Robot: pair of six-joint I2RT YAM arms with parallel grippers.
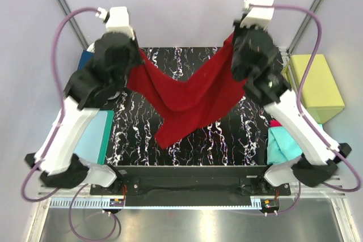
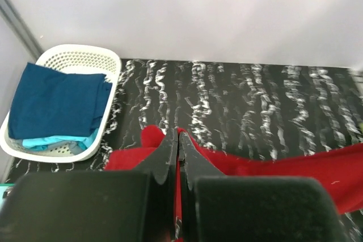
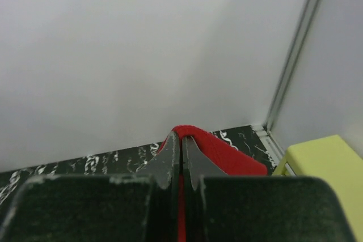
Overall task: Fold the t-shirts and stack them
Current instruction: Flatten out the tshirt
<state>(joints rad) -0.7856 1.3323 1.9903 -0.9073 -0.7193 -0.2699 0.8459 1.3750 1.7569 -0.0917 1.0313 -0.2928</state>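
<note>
The left hand [image 2: 177,140] and right hand [image 3: 181,143] each pinch an edge of the dark red t-shirt [image 1: 190,97], which sags between them above the table [image 1: 187,60]; a navy t-shirt [image 2: 54,103] lies in the white basket [image 2: 79,58]

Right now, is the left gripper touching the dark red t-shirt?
Touching. The left wrist view shows the left gripper shut on the dark red t-shirt, with red cloth pinched between its jaws.

Over the black marbled table [image 1: 187,60], a dark red cloth t-shirt [image 1: 190,97] hangs between left gripper [image 2: 177,140] and right gripper [image 3: 181,143].
White plastic basket [image 2: 79,58] far left, holding a navy blue cloth t-shirt [image 2: 57,103]; yellow-green rectangular box [image 1: 317,86] right.
</note>
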